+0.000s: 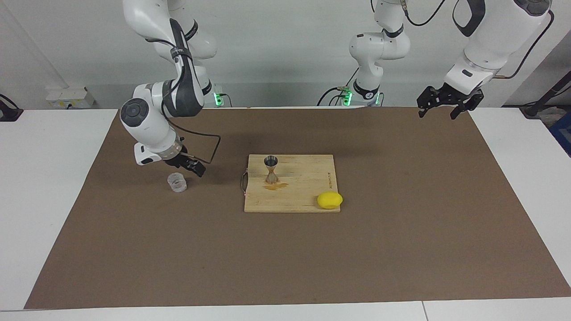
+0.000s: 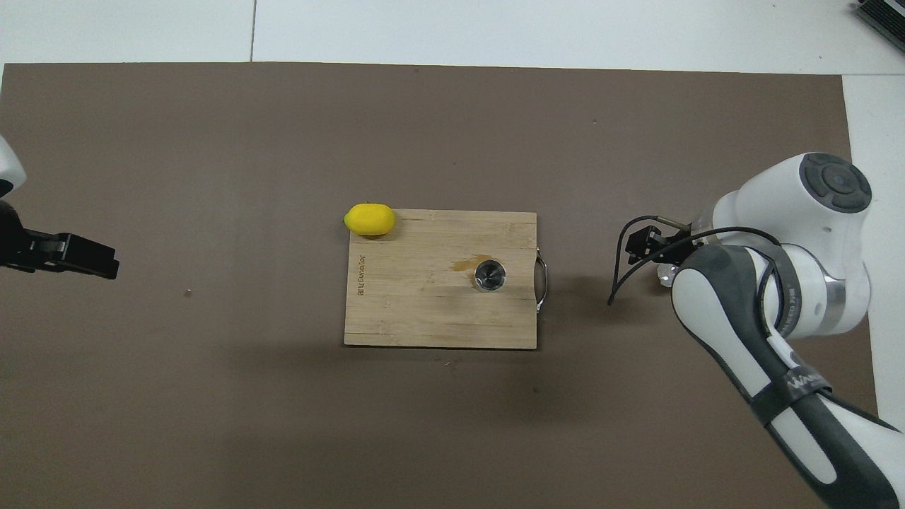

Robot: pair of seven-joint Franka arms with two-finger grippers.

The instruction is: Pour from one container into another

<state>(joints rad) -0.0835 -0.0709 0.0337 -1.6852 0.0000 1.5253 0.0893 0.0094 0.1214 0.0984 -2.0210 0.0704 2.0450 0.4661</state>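
A white table point(image 1: 40, 187) carries a large brown mat point(image 1: 290, 258) over most of its top. A plain pale wall point(image 1: 285, 53) stands along one edge, evenly lit.

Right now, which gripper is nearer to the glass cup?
Right. The right gripper hangs just above the glass cup, off to the cutting board's side of it, not touching. The left gripper waits over the mat's edge at the left arm's end of the table.
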